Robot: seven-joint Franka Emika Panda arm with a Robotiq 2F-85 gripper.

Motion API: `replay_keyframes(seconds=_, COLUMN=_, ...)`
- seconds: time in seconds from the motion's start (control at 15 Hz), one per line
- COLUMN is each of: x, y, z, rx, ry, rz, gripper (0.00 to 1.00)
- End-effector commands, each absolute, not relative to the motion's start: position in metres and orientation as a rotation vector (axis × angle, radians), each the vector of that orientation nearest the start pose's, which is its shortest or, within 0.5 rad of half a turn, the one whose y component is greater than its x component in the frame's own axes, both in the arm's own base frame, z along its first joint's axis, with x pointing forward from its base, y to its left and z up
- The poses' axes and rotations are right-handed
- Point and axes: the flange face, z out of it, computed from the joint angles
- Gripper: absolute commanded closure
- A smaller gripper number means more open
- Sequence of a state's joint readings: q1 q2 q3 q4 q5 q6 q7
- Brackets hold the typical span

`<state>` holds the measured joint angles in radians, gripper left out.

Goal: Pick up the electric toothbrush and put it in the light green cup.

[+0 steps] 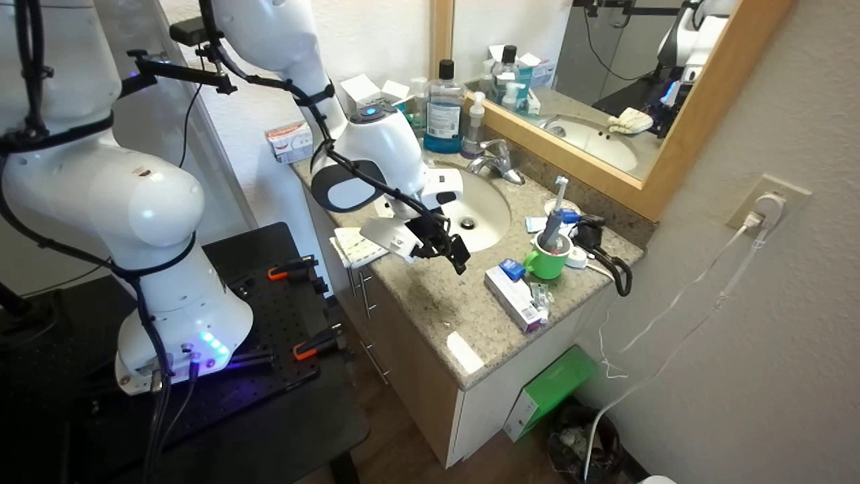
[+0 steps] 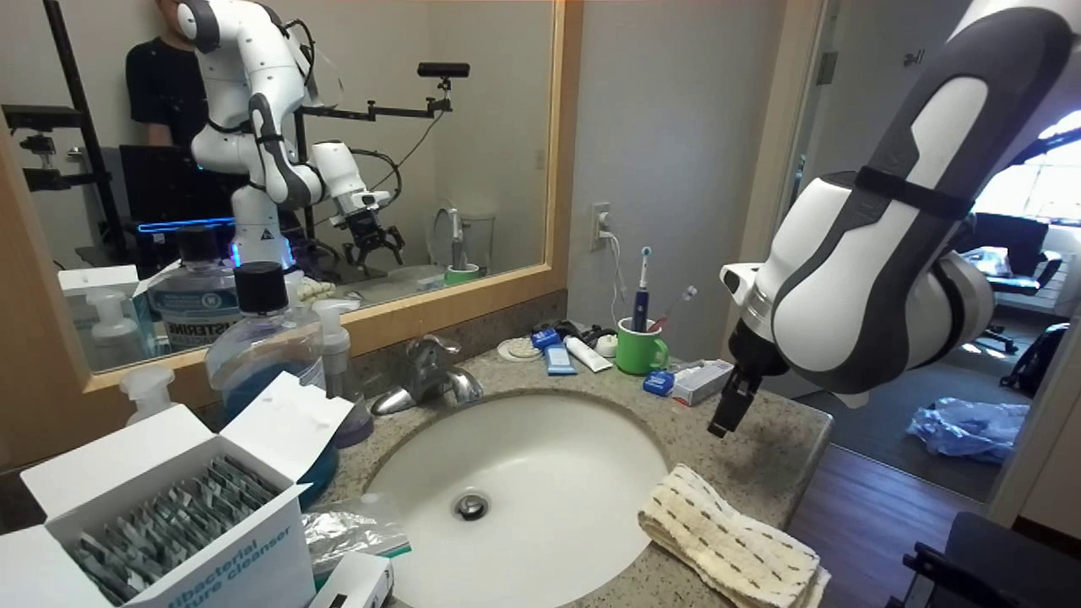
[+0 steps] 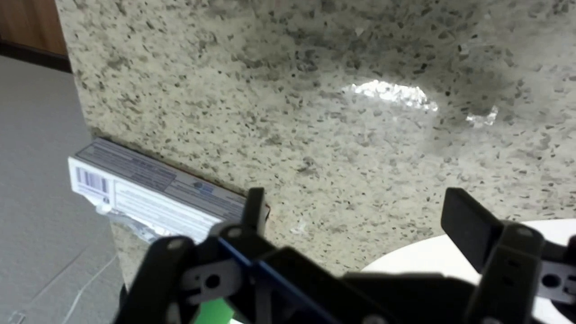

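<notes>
A dark blue electric toothbrush (image 1: pixel 550 232) with a white head stands upright, slightly leaning, inside the light green cup (image 1: pixel 545 266), a green mug with a handle. In an exterior view the toothbrush (image 2: pixel 641 309) shares the cup (image 2: pixel 637 350) with a thinner reddish toothbrush (image 2: pixel 673 309). My gripper (image 1: pixel 442 260) hangs above the counter between the sink and the cup, pointing down, apart from both. Its jaws stand wide apart in the wrist view, the gripper (image 3: pixel 355 193) having only counter beneath it. A sliver of the cup (image 3: pixel 215 311) shows at the lower edge; the electric toothbrush is hidden there.
A toothpaste box (image 1: pixel 513 297) lies in front of the cup, beside a blue floss container (image 1: pixel 512 269). Behind them are small tubes (image 2: pixel 587 354). The sink (image 2: pixel 540 456), faucet (image 2: pixel 429 371) and folded towel (image 2: pixel 730 540) lie on the gripper's other side. A mirror backs the counter.
</notes>
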<state>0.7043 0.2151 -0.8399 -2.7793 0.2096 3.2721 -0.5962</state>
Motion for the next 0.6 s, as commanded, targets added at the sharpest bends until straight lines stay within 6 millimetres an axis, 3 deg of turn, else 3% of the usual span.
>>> replay_keyframes(seconds=0.0, x=0.4036, y=-0.0784, z=0.2169, rx=-3.283, ry=-0.652, rz=-0.493, gripper=0.0)
replay_keyframes(seconds=0.27, x=0.4082, y=-0.071, z=0.2251, rx=-3.234, ry=-0.76, rz=-0.504, gripper=0.0)
replay_keyframes(seconds=0.33, x=0.4066, y=-0.0744, z=0.2161, rx=-3.28, ry=-0.708, rz=-0.492, gripper=0.0)
replay_keyframes(seconds=0.53, x=0.4081, y=-0.0727, z=0.2208, rx=-3.263, ry=-0.731, rz=-0.51, gripper=0.0)
